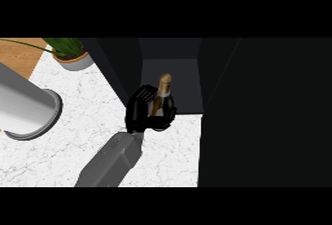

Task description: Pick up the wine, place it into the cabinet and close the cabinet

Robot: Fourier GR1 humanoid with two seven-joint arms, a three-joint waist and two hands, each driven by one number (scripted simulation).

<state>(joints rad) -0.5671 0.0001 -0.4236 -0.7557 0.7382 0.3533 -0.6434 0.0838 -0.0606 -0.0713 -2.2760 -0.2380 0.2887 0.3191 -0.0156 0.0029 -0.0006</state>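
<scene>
I see one robot hand point(144, 115) curled around the wine bottle point(162, 94), upright at the open cabinet point(170, 70) mouth. My worry: the bottle may clip the cabinet's side wall and tip.

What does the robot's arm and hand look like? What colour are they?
The one arm in view has a smooth grey forearm, angular with flat faces and widest near the bottom edge. At its end sits a glossy black hand with slim black fingers. No cables, markings or sleeves show.
</scene>
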